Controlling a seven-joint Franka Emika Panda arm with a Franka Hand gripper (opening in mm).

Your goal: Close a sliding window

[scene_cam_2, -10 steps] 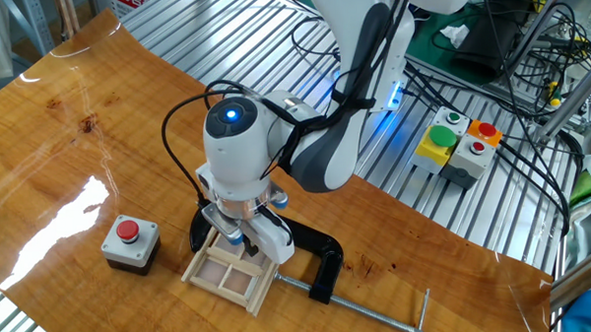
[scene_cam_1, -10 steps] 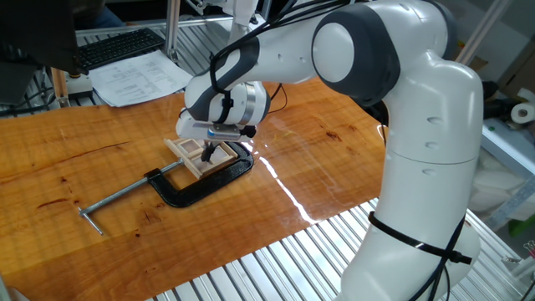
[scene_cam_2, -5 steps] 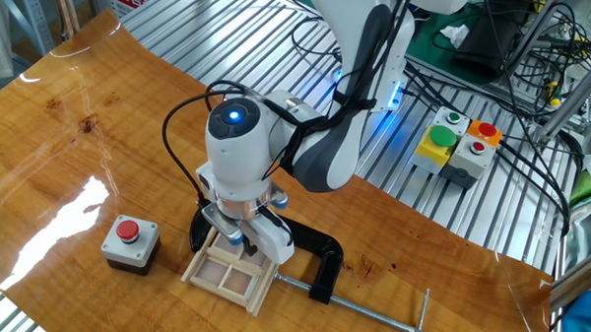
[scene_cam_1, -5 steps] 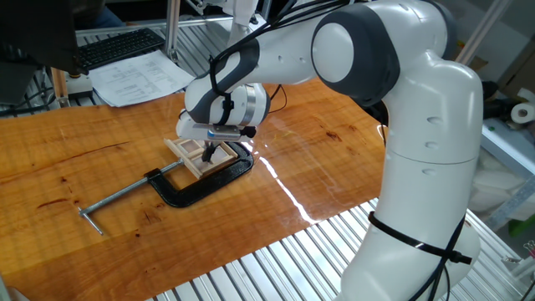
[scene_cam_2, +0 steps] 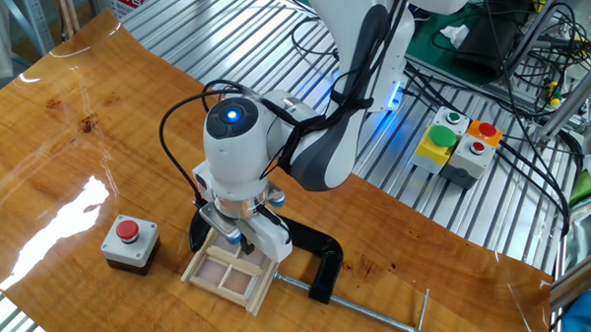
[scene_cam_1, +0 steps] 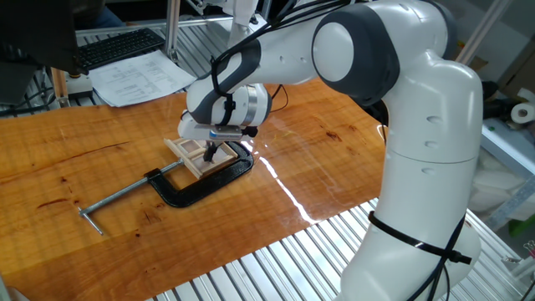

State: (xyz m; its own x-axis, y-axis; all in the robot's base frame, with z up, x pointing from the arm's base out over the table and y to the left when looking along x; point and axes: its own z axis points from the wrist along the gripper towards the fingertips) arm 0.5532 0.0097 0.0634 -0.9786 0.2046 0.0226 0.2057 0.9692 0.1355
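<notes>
Almost nothing has shifted since the earlier frames: the claw (scene_cam_2: 236, 237) has edged only slightly sideways along the window (scene_cam_2: 229, 273) and otherwise stands where it did. It points straight down, its fingertips at the window's top edge; the fingers are pressed together. The small pale wooden window lies flat on the orange wooden table (scene_cam_1: 75, 167), right beneath the claw and reaching out toward the table's near edge in the other fixed view. A black clamp (scene_cam_2: 317, 265) curves just behind and beside the claw, its screw rod (scene_cam_1: 117, 196) stretching away from it. A grey box with a red button (scene_cam_2: 128, 241) sits near the claw, beside the window but apart from it.
</notes>
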